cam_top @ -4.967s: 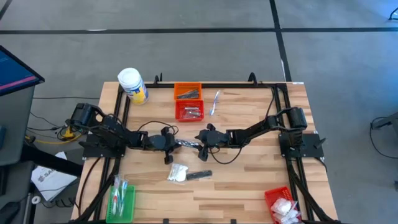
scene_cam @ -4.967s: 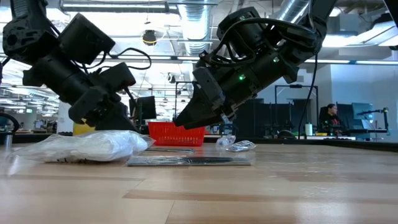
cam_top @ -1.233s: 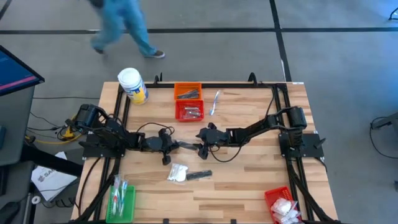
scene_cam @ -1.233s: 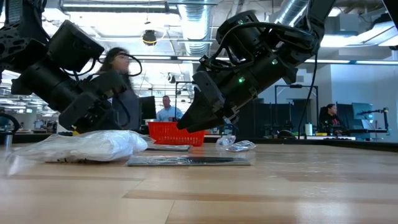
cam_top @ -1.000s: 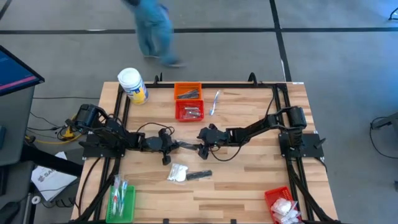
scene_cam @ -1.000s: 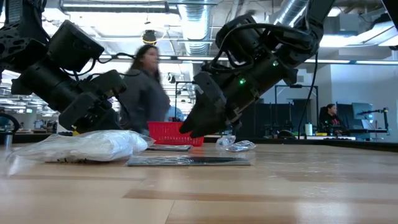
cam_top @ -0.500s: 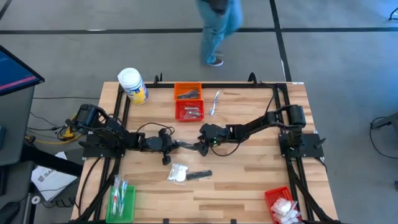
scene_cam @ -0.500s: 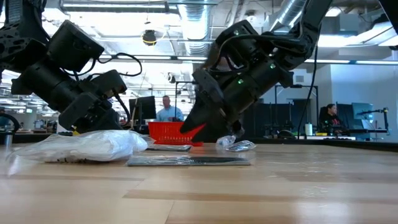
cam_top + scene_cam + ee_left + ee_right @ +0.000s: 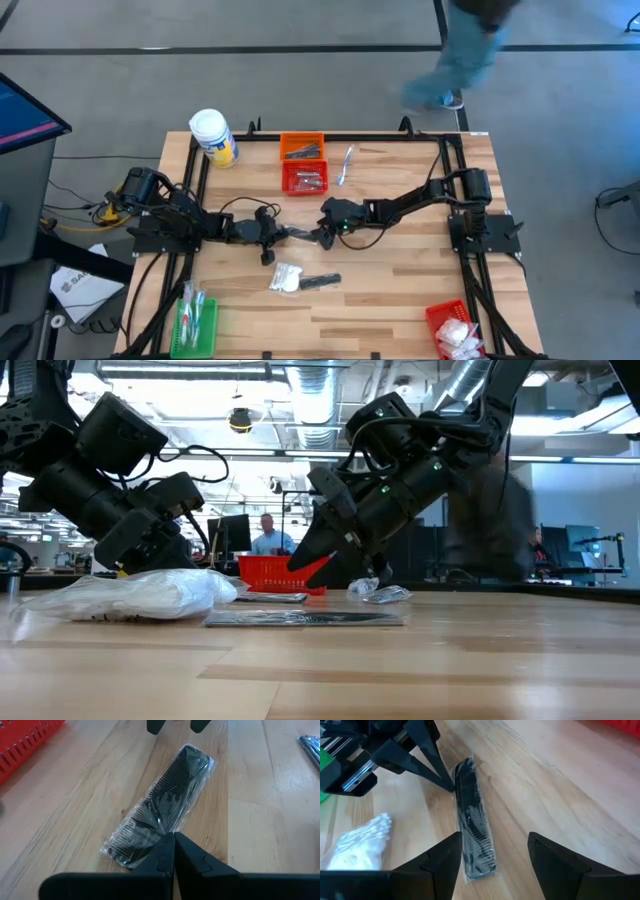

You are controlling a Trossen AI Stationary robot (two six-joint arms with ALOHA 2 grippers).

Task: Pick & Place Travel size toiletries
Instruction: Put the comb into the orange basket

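Left gripper (image 9: pixel 278 233) is sitting at table centre, fingers pressed fully together, tips resting on or just at the near end of the wrapped black comb (image 9: pixel 162 813). Whether the tips are pinning the wrapper or only touching it is unclear from the left wrist view.

The comb is lying flat on the wooden table (image 9: pixel 400 290) in clear wrap, between the two grippers. Its long axis is running roughly along the line joining them, one end toward each arm.

Right gripper (image 9: pixel 327 236) is hovering low at the comb's far end, fingers (image 9: pixel 438 861) standing about half apart and holding nothing. In the right wrist view the comb (image 9: pixel 472 839) is lying straight ahead, in the gap between the fingers and pointing away from them.

Judgement: both grippers are about equally near. The right one is facing the comb end-on, so closing on it would call for descending over that end or turning across the narrow width.
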